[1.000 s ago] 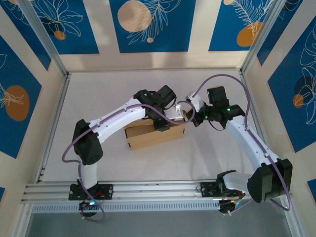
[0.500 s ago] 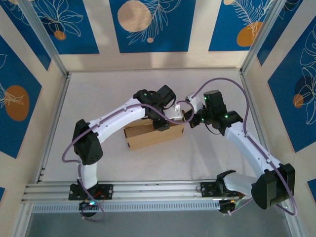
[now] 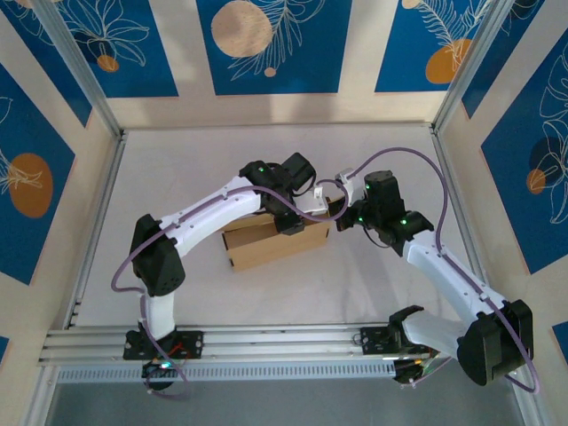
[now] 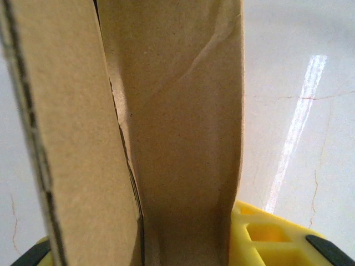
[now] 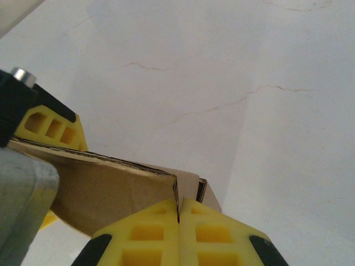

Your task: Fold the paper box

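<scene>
The paper box (image 3: pixel 271 244), plain brown cardboard, lies at mid-table as a shallow, partly formed box. My left gripper (image 3: pixel 309 209) reaches over its right end from above. In the left wrist view, upright cardboard walls (image 4: pixel 172 138) fill the gap between its yellow fingers (image 4: pixel 260 235), so it is shut on them. My right gripper (image 3: pixel 341 211) is at the same right end. Its yellow fingers (image 5: pixel 150 233) are pressed together, and the tips (image 5: pixel 178 206) pinch the edge of a cardboard flap (image 5: pixel 111 194) between them. The left gripper's yellow finger (image 5: pixel 50 127) shows beyond that flap.
The white tabletop (image 3: pixel 177 169) is walled by panels and metal posts (image 3: pixel 98 98) on three sides. A rail (image 3: pixel 266 342) with both arm bases runs along the near edge. Purple cables (image 3: pixel 399 146) loop over the arms. Open floor lies left, behind and in front of the box.
The right arm's wrist has swung left and down toward the box's right end, and its elbow has dropped lower right. The left arm and box have hardly moved.
</scene>
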Motion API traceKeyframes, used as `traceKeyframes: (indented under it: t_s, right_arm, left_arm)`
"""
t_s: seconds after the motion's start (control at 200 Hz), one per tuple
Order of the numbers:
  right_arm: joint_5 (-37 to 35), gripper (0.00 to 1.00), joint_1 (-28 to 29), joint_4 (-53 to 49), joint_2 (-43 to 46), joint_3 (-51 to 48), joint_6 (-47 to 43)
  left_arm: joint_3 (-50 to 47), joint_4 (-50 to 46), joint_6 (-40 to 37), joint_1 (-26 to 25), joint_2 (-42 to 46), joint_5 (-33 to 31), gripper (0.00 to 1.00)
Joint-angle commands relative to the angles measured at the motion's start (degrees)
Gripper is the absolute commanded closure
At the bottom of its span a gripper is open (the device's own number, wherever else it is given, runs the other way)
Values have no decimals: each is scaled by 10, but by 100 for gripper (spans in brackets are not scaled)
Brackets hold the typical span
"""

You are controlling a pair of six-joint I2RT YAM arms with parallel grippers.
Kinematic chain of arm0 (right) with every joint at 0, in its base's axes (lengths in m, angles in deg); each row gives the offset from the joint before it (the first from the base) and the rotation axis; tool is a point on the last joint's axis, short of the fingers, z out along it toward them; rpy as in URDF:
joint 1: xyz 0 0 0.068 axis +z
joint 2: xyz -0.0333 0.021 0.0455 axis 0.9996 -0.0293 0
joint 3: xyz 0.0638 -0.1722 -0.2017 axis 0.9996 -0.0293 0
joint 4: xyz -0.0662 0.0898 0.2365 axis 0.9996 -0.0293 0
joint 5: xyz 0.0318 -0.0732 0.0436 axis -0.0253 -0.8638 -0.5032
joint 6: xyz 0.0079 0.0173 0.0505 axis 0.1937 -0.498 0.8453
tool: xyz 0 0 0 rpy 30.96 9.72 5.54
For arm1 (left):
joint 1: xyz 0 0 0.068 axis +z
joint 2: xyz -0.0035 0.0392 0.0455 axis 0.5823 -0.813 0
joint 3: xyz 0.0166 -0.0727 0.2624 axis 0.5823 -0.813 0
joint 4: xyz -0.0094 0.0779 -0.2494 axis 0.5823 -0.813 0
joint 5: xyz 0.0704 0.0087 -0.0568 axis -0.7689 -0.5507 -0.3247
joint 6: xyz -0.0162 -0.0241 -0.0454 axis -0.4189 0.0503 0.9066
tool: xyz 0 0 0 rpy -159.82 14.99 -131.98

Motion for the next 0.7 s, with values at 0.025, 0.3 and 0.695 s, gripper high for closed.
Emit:
traceKeyframes:
  t_s: [0.025, 0.3, 0.695]
  right_arm:
    - [13, 100, 16, -31, -9, -36, 8]
    - [-54, 100, 30, -16, 10, -70, -4]
    - [-102, 100, 52, 15, 30, -85, 2]
  left_arm:
    - [-2, 38, -10, -1, -19, -9, 63]
    - [-2, 52, -5, 0, -7, -20, 40]
    - [-97, 164, 105, 20, 163, -16, 28]
